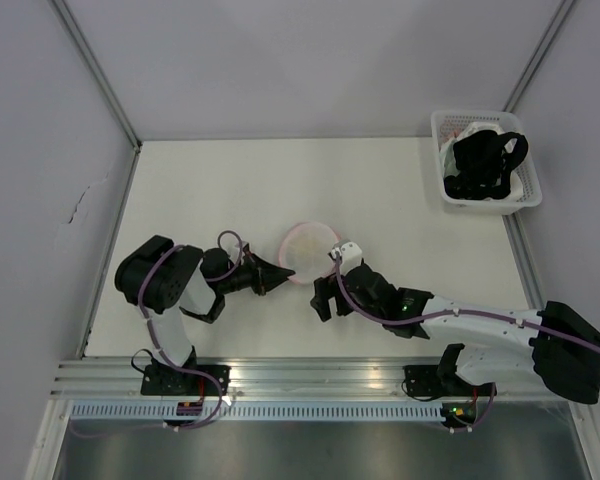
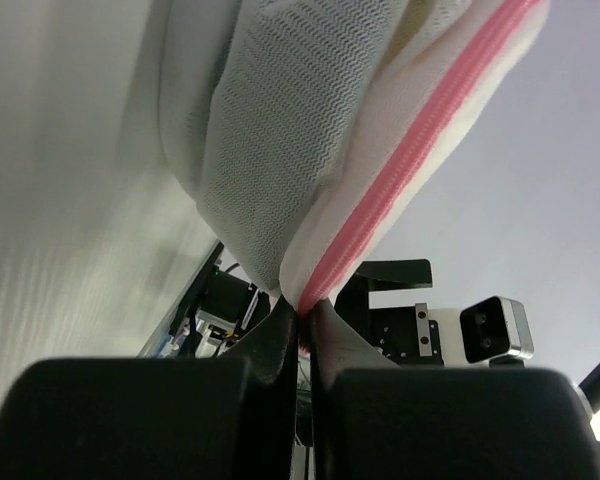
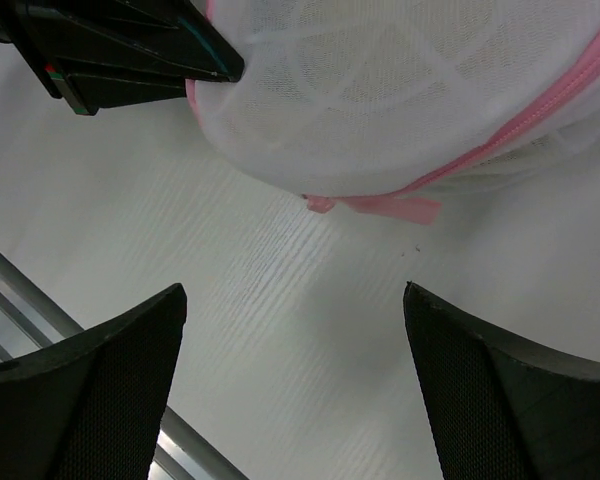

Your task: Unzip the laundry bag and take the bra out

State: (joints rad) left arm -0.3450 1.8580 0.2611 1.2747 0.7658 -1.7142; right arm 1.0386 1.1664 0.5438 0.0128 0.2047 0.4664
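Bag (image 1: pixel 302 250) pinched at mid-table.
The left gripper (image 2: pixel 302 318) was clamped on the bag's pink zipper rim (image 2: pixel 400 175); the right gripper (image 3: pixel 295 300) hung just beside the bag over the table (image 3: pixel 310 380), jaws wide apart, touching nothing.

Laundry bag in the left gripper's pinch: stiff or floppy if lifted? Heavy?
Likely floppy: the laundry bag creases where the left gripper pinches its pink rim. Probably light, being thin see-through mesh. It should slump rather than roll.
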